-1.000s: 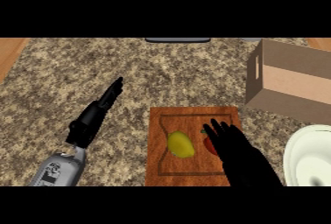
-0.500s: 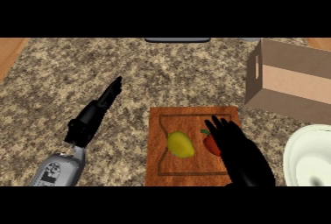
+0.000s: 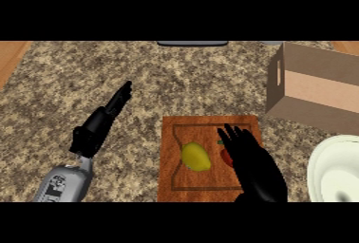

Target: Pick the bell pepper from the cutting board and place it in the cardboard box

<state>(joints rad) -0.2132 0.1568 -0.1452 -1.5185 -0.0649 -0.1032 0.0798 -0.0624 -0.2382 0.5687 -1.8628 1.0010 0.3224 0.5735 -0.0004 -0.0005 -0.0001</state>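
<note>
A wooden cutting board [image 3: 209, 124] lay on a speckled stone counter [image 3: 175, 80], seen from steeply above. The bell pepper [image 3: 226, 158] was on the board's right half, mostly hidden under the robot's right hand [image 3: 254, 163]. Only a narrow red strip showed along the hand's left edge, running from the near side of the board toward the far side. A small green bit [image 3: 219, 142], apparently the stem, sat at the strip's far end, pointing away from the robot. The rest of the pepper's shape and its full long axis could not be made out.

The right hand came in from the lower edge, palm down over the pepper. Its black fingers [image 3: 235, 137] were straight and slightly fanned, reaching toward the board's far edge. They were not curled round anything, and whether the palm touched the pepper could not be told.

Just left of the pepper on the same board lay a yellow oval fruit [image 3: 196, 156], long axis slanting from far left to near right.

The cardboard box [image 3: 316, 88] stood beyond the board's far right corner, apart from it. A white plate [image 3: 331, 163] sat right of the board.

The left hand [image 3: 105, 121] rested over the counter well left of the board, seen edge-on, fingers straight and together, holding nothing.
</note>
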